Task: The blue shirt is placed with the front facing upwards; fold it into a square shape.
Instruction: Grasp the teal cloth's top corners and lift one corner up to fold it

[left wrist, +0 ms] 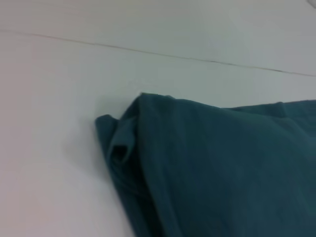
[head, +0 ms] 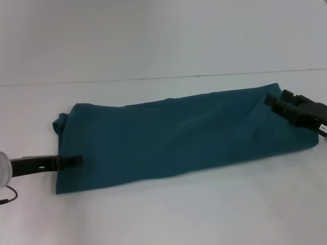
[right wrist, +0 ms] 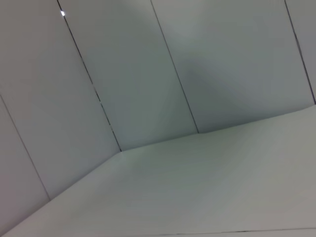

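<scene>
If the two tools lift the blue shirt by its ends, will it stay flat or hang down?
The blue shirt would probably sag in the middle: it is soft cloth, already folded into a long band with wrinkles. Its layers may slip apart, since the left end looks loosely bunched in the left wrist view. The left tool and right tool sit at opposite ends.

White table [head: 163,214], plain matte top. Blue shirt [head: 173,138] lies flat on it, folded into a long band running left to right, far end angled away. Bunched folds at its left end. No lettering visible.
</scene>
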